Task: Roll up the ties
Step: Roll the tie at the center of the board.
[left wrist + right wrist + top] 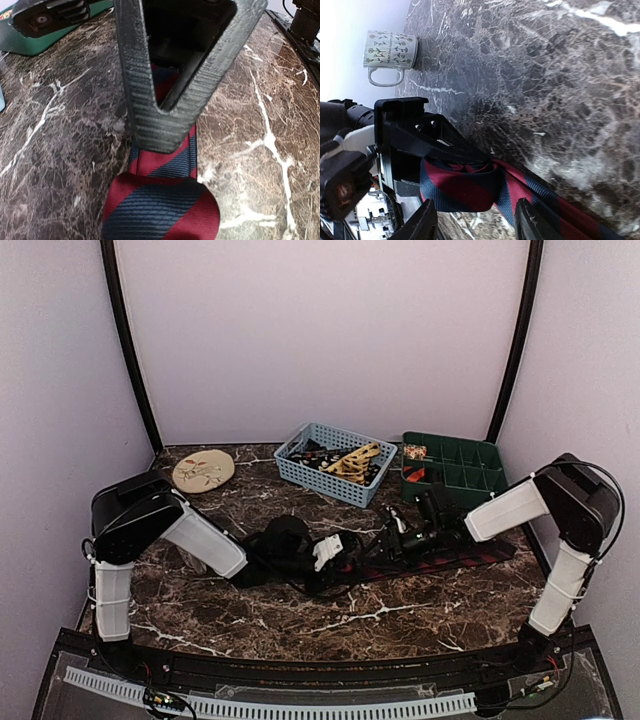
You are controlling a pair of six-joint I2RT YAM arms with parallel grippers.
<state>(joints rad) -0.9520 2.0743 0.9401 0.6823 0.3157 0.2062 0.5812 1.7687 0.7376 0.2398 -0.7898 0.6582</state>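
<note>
A dark navy tie [450, 558] with red diagonal stripes lies stretched across the marble table, and its left end is wound into a small roll [460, 187]. My left gripper [330, 552] reaches in from the left and is shut on that roll. In the left wrist view one grey finger [150, 100] of my right gripper hovers over the flat tie [170, 160] just past the roll [160, 210]; the other finger is hidden. My right gripper [477, 220] stands open, its fingertips [422, 222] just beside the roll without touching it. In the top view it [398, 535] sits just right of the left gripper.
A blue basket [300, 475] holding more ties stands at the back centre, and a green compartment tray [470, 452] is at the back right. A round tan disc [203, 470] lies at the back left. A patterned mug [390, 50] shows in the right wrist view.
</note>
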